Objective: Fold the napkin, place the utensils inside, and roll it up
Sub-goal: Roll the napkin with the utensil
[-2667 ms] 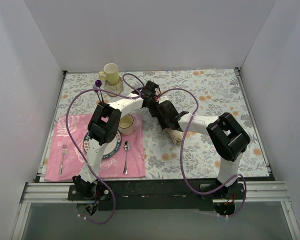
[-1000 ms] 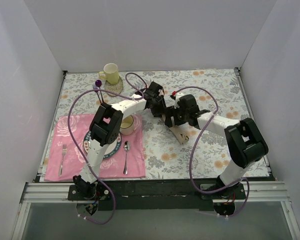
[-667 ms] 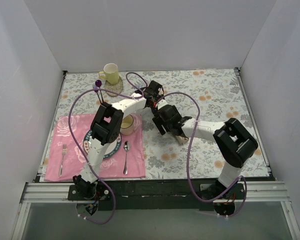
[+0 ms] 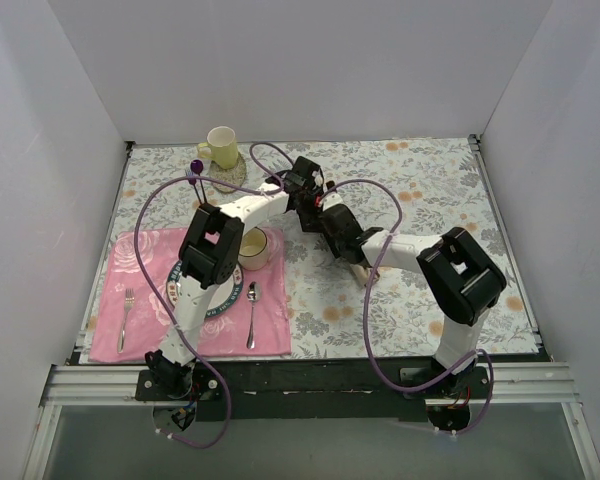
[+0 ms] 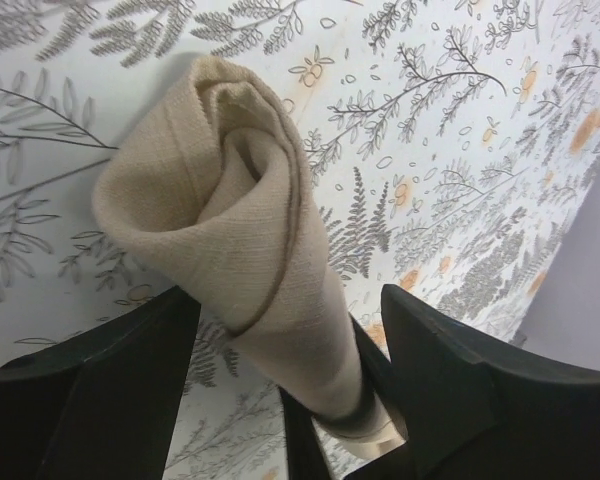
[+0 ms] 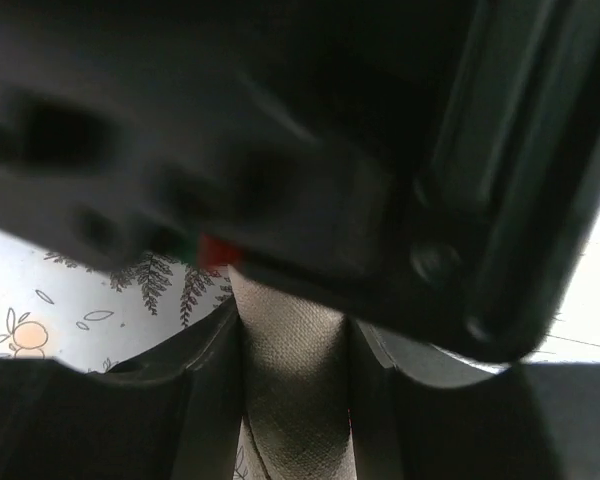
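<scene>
rolled beige-tan cloth napkin (image 5: 210, 200) lay between the parted jaws of the left gripper (image 5: 285, 320), ungripped, the right gripper (image 6: 292, 360) still part open around it

The napkin (image 5: 220, 220) is plain beige-tan, with a darker brown line along one edge. Under it the tablecloth (image 5: 460, 120) is pale grey-white, printed with grey fern sprays and small orange blossoms. The left gripper (image 5: 287, 300) has matt black fingers (image 5: 110, 400). At 8 o'clock on the table the placemat (image 4: 120, 265) is pink with paler roses; on it a plate (image 4: 223, 303) shows a dark blue-green rim band, a bowl (image 4: 255, 248) is cream, and the spoon (image 4: 252, 305) and fork (image 4: 127, 312) are silver-grey. At 11 o'clock stands a pale yellow mug (image 4: 221, 146). The arms (image 4: 250, 208) are white with black joints, their cables (image 4: 366, 335) purple
</scene>
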Robot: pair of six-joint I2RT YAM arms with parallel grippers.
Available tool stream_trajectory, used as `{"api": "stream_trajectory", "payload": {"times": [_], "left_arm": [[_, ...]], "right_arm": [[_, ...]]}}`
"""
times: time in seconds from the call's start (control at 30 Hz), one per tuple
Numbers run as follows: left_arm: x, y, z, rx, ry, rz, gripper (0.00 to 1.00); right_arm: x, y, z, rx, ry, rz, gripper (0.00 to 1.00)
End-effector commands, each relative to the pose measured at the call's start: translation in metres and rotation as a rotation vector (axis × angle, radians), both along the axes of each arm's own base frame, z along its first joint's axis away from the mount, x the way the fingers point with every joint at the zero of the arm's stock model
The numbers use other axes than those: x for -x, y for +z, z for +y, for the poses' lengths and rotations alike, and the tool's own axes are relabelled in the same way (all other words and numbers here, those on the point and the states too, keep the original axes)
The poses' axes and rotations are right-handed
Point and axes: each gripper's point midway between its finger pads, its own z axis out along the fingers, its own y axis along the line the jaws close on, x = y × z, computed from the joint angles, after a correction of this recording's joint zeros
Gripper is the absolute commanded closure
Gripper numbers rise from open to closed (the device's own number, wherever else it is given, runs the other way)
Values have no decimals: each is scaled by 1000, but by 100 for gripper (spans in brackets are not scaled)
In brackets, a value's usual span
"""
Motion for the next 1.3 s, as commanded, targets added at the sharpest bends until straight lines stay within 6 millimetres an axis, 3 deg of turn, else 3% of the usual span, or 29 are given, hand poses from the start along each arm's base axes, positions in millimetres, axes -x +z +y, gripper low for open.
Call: {"api": "stream_trajectory", "payload": {"times": [0.0, 0.13, 0.23, 0.27, 0.3, 0.43, 0.5, 0.6, 0.87, 0.97, 1.1, 1.2, 1.27], "left_arm": [[-12, 22, 20, -27, 13, -33, 25], [-15, 37, 20, -16, 15, -54, 22], [-11, 33, 22, -17, 21, -40, 20], [-9, 30, 22, -12, 26, -28, 11], [-6, 29, 20, 1, 22, -17, 8], [0, 30, 8, 32, 18, -21, 8], [3, 30, -1, 27, 12, -29, 9], [6, 14, -5, -3, 21, -11, 12], [2, -27, 12, -127, 79, -3, 31], [4, -32, 19, -161, 84, -8, 29], [3, -22, 26, -173, 97, -31, 14], [-8, 7, 28, -119, 101, -59, 7], [-22, 39, 31, -82, 108, -110, 6]], "right_arm": [[15, -13, 2, -173, 11, 140, 54], [14, -10, 12, -338, 58, 210, 55], [15, -6, 18, -443, 95, 269, 55], [15, -4, 21, -475, 108, 287, 55], [16, -3, 21, -518, 123, 318, 55], [16, -3, 22, -624, 143, 377, 56], [17, -5, 21, -680, 137, 408, 56], [17, -5, 20, -756, 135, 443, 56], [20, -12, 13, -778, 115, 467, 54], [17, -12, 9, -746, 110, 451, 53], [14, -13, 9, -738, 103, 457, 56], [17, -13, 12, -768, 95, 474, 57], [20, -15, 12, -802, 74, 497, 58]]}}
